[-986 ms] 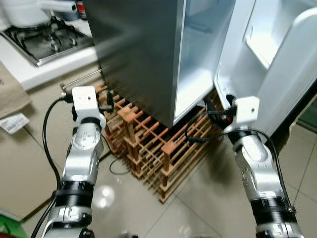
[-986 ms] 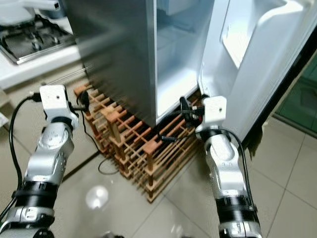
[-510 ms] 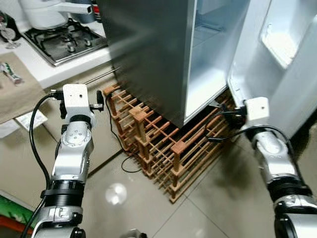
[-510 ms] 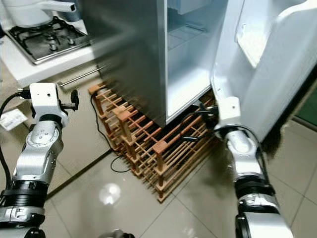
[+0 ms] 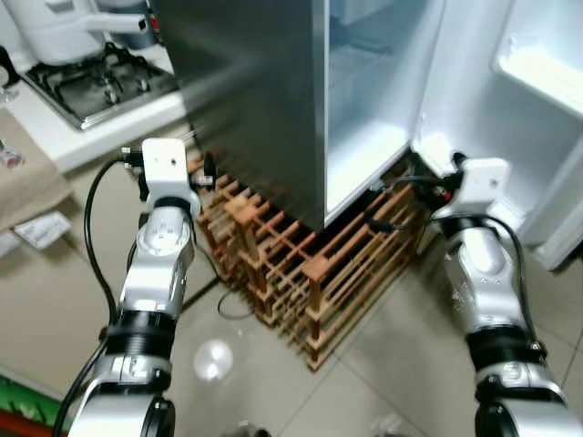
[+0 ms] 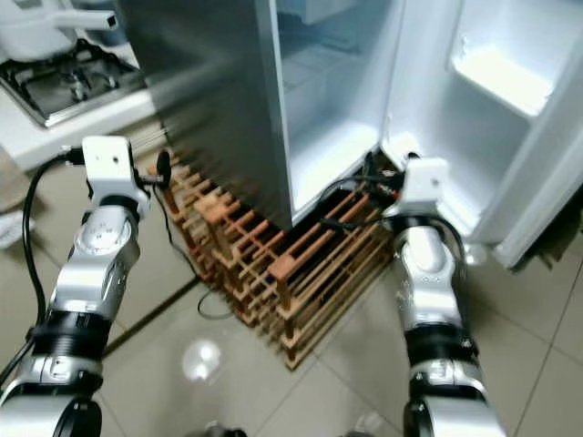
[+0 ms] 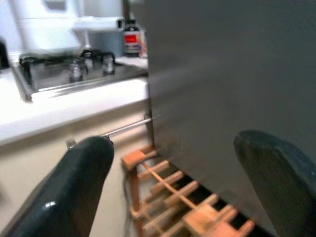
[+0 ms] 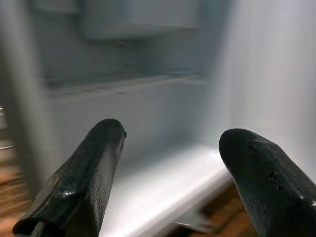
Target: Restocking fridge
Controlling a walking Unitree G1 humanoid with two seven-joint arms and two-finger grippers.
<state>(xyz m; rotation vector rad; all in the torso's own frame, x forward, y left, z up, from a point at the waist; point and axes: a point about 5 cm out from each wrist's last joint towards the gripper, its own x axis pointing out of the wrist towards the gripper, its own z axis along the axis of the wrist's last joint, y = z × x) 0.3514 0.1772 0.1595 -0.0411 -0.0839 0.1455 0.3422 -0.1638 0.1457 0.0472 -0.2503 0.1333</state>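
Observation:
The fridge (image 5: 264, 91) stands with its grey steel side toward me and its door (image 5: 492, 137) swung open on the right. Its white inside (image 5: 364, 146) looks bare at the bottom, as does the door shelf (image 5: 542, 77). My left gripper (image 5: 202, 173) is held up beside the steel side, open and empty, with wide-apart fingers (image 7: 84, 168) in the left wrist view. My right gripper (image 5: 401, 196) is at the lower edge of the fridge's opening, open and empty. It points into the white compartment (image 8: 163, 123) in the right wrist view.
A wooden wine rack (image 5: 301, 264) lies on the tiled floor under and in front of the fridge, between my arms. A counter with a gas hob (image 5: 91, 82) and a white appliance (image 5: 55, 27) runs along the left. A black cable (image 5: 232, 305) trails beside the rack.
The door has swung wider open, so more of its inner side shows. My right gripper has come closer to the fridge's door. Both grippers stay open and empty.

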